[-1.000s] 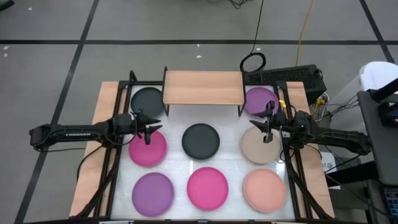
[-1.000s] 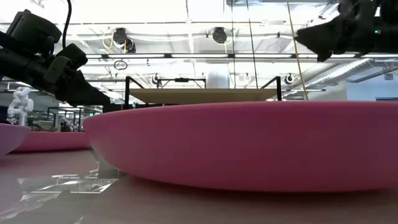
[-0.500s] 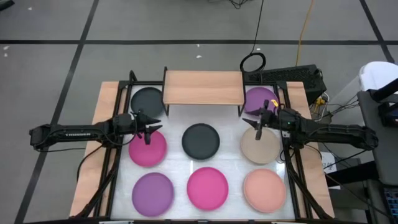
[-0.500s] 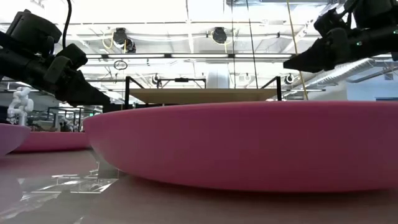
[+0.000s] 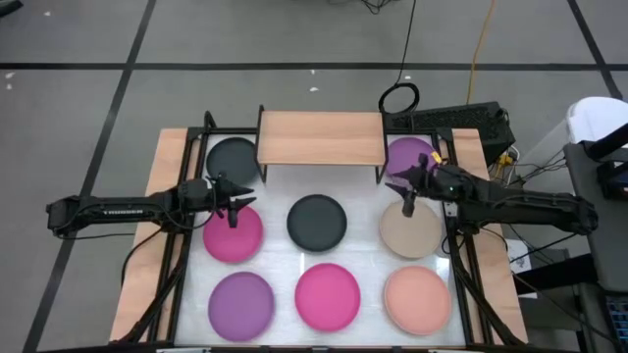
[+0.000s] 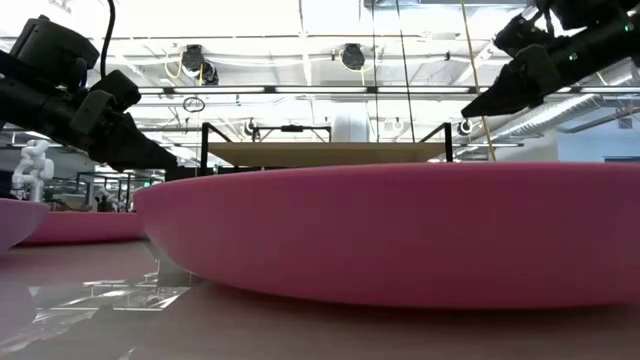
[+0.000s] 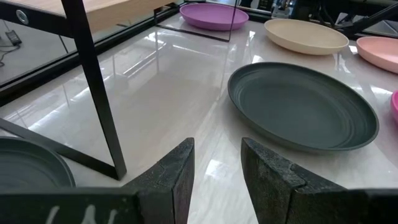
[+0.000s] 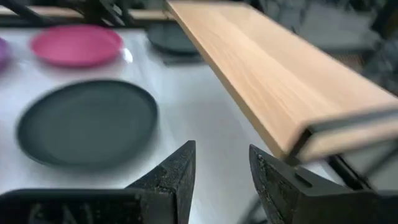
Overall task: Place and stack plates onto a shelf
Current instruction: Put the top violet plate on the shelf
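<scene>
Eight plates lie flat on the white table in the high view: dark grey [image 5: 234, 157] and purple [image 5: 410, 157] at the far side, magenta [image 5: 233, 233], dark grey [image 5: 316, 221] and beige [image 5: 410, 231] in the middle row, purple [image 5: 241, 302], magenta [image 5: 328, 294] and salmon [image 5: 418, 297] near. The light-wood shelf [image 5: 320, 137] stands on black legs at the far edge, its board bare. My left gripper [image 5: 234, 208] hovers open over the far rim of the left magenta plate. My right gripper [image 5: 407, 199] hovers open over the far rim of the beige plate, beside the shelf's right end.
Black frame rails run along both table sides under the arms. A shelf leg [image 7: 93, 81] stands close before my left gripper. A keyboard [image 5: 461, 120] and cables lie behind the table's far right corner. In the low view the near magenta plate [image 6: 400, 230] fills the foreground.
My right gripper has moved a little toward the table's left and far edge, closer to the shelf's right end, and has tipped to point further down. My left arm and all the plates have stayed put.
</scene>
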`<state>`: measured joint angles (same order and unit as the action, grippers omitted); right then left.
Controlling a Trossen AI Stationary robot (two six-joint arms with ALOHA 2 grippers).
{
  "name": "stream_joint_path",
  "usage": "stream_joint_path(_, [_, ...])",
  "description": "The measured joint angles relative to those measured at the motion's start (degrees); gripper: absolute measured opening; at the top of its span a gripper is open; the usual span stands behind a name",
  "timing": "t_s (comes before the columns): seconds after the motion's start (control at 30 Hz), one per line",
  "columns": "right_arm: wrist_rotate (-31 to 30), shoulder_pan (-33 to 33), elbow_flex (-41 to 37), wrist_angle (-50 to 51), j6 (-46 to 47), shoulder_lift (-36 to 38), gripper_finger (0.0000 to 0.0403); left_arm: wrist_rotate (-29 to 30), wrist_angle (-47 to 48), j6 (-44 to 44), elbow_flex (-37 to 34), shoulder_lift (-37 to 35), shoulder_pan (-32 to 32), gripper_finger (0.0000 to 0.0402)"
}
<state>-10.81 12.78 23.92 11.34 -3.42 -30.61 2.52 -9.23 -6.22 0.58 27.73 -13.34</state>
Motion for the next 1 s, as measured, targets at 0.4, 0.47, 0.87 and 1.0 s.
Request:
stream_joint_path(0.4, [-15.1, 0.0, 2.5, 16.0, 8.5, -0.2, 0.0132, 0.0, 0.0, 0.0, 0.0, 0.0, 0.0, 0.0136])
stream_joint_path(0.47, [-16.4, 0.0, 2.5, 15.9, 10.7, -0.4, 0.0132, 0.0, 0.0, 0.0, 0.0, 0.0, 0.0, 0.0136])
stream_joint_path(0.87, [-17.3, 5.0, 2.5, 15.2, 13.5, -10.3, 0.0147, 0.0, 0.0, 0.0, 0.0, 0.0, 0.0, 0.0136])
stream_joint_path(1.0, [-14.5, 7.2, 2.5, 13.8, 14.0, -15.4, 0.0181, 0.0, 0.0, 0.0, 0.0, 0.0, 0.0, 0.0136])
